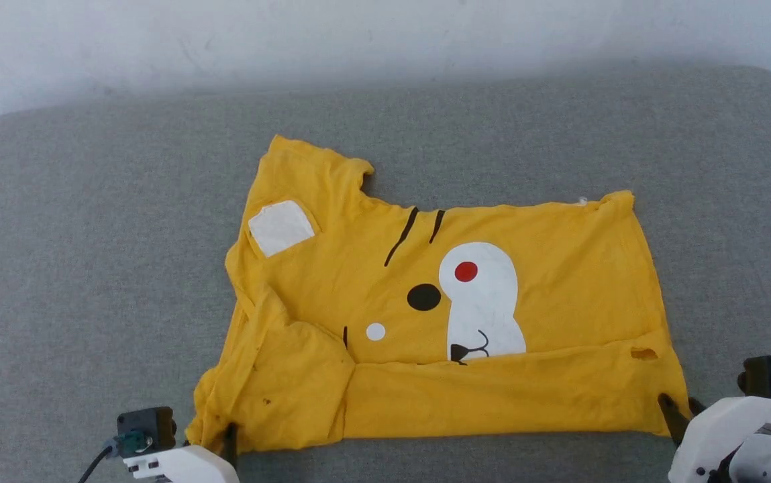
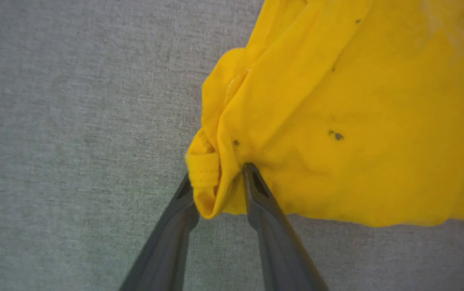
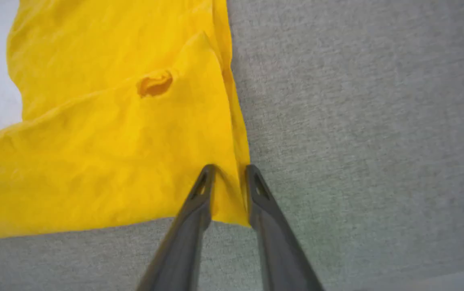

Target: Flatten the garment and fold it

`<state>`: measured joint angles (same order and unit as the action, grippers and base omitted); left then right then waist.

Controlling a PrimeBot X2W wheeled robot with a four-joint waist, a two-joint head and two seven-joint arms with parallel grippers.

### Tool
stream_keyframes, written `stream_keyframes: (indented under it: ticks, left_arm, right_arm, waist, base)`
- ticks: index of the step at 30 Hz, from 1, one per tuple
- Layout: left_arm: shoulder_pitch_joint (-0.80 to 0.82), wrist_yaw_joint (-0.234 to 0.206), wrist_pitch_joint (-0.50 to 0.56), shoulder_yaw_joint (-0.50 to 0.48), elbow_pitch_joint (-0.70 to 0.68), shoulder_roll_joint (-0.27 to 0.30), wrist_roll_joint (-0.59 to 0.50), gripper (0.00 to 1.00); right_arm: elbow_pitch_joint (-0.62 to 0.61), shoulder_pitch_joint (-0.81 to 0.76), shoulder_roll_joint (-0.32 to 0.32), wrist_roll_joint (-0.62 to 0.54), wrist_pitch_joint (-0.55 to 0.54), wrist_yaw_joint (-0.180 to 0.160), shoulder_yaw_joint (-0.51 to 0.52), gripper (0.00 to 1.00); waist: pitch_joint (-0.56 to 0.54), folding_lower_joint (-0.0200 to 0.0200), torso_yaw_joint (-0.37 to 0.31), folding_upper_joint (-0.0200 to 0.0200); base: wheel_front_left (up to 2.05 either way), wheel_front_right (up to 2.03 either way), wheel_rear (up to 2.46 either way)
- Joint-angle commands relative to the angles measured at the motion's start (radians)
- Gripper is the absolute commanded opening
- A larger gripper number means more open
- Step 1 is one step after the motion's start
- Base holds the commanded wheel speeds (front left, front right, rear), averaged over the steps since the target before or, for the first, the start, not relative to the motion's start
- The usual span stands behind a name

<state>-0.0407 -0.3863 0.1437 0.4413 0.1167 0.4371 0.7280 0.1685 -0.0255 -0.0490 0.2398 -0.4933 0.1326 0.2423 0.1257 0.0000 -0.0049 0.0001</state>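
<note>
Grey fabric is covering the bench (image 1: pixel 90 282), with a pale wall (image 1: pixel 385 33) running behind it. The garment (image 1: pixel 372 268), a mustard-yellow T-shirt, is lying print-up at the middle of the bench, its near edge doubled up over the bottom of the white muzzle patch (image 1: pixel 482 298). The left fingers (image 2: pixel 260 194) are standing parted around the bunched near-left corner, not clamping it. The right fingers (image 3: pixel 197 198) are likewise standing apart, straddling the near-right corner, close to a small hole (image 3: pixel 155 84).
</note>
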Motion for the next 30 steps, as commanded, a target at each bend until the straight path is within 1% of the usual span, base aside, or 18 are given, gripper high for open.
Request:
stream_keyframes:
  ticks: [1,5,10,14,17,21,24,28,30]
  left_arm:
    - [0.004,0.01,-0.01,0.005,0.004,-0.01,-0.005,1.0]
    - [0.024,0.02,-0.099,-0.012,-0.035,-0.01,-0.034,1.0]
    - [0.096,0.051,-0.225,-0.021,-0.063,0.016,-0.11,1.0]
    - [0.202,0.091,-0.284,-0.013,-0.047,0.034,-0.164,1.0]
    - [0.311,0.133,-0.301,-0.008,-0.01,0.043,-0.189,1.0]
    - [0.485,0.196,-0.292,-0.011,0.057,0.046,-0.195,1.0]
    - [0.629,0.247,-0.257,-0.012,0.122,0.05,-0.191,1.0]
    - [0.822,0.311,-0.149,0.0,0.227,0.072,-0.191,1.0]
    - [0.909,0.333,-0.073,0.008,0.283,0.087,-0.192,1.0]
  right_arm:
    - [-0.008,-0.003,-0.001,0.009,0.024,-0.002,-0.007,1.0]
    - [-0.053,-0.016,-0.001,-0.005,0.177,-0.002,-0.039,1.0]
    - [-0.113,-0.011,-0.006,-0.035,0.387,-0.002,-0.096,1.0]
    - [-0.137,0.0,-0.037,-0.058,0.521,-0.002,-0.153,1.0]
    - [-0.159,0.024,-0.053,-0.073,0.591,-0.002,-0.188,1.0]
    - [-0.194,0.065,-0.058,-0.081,0.635,-0.002,-0.229,1.0]
    - [-0.221,0.1,-0.049,-0.08,0.653,-0.002,-0.252,1.0]
    - [-0.236,0.155,-0.037,-0.066,0.665,-0.002,-0.282,1.0]
    - [-0.233,0.183,-0.033,-0.058,0.671,-0.002,-0.296,1.0]
  waist:
    - [-0.012,0.0,-0.001,-0.0001]
    - [-0.026,0.0,-0.004,-0.0001]
    - [-0.027,0.0,-0.02,-0.0001]
    - [-0.003,0.0,-0.034,-0.0001]
    - [0.037,0.0,-0.051,-0.0001]
    - [0.117,0.0,-0.081,-0.0001]
    - [0.179,0.0,-0.108,-0.0001]
    - [0.269,0.0,-0.156,-0.0001]
    - [0.307,0.0,-0.182,-0.0001]
  base:
    - [0.0,0.0,0.0]
    - [0.0,0.0,0.0]
    - [0.0,0.0,0.0]
    - [0.0,0.0,0.0]
    - [0.0,0.0,0.0]
    - [0.0,0.0,0.0]
    - [0.0,0.0,0.0]
    - [0.0,0.0,0.0]
    - [0.0,0.0,0.0]
